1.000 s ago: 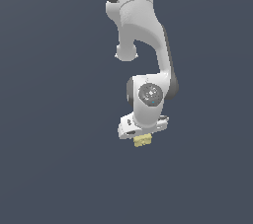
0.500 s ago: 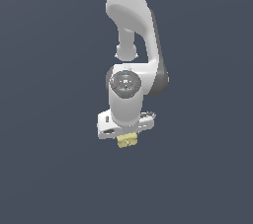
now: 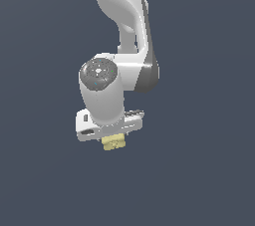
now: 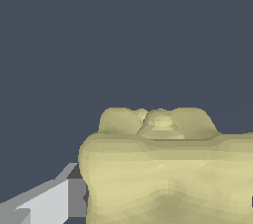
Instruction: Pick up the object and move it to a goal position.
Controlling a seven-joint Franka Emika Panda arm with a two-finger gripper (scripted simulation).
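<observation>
The gripper is clamping the object, a pale yellow bumpy block, directly beneath the white arm, slightly below and left of frame centre in the exterior view. The block is filling the lower right of the wrist view.

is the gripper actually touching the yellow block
Touching. In the wrist view the yellow block sits flush against a gripper finger; the exterior view shows it directly under the gripper.
</observation>
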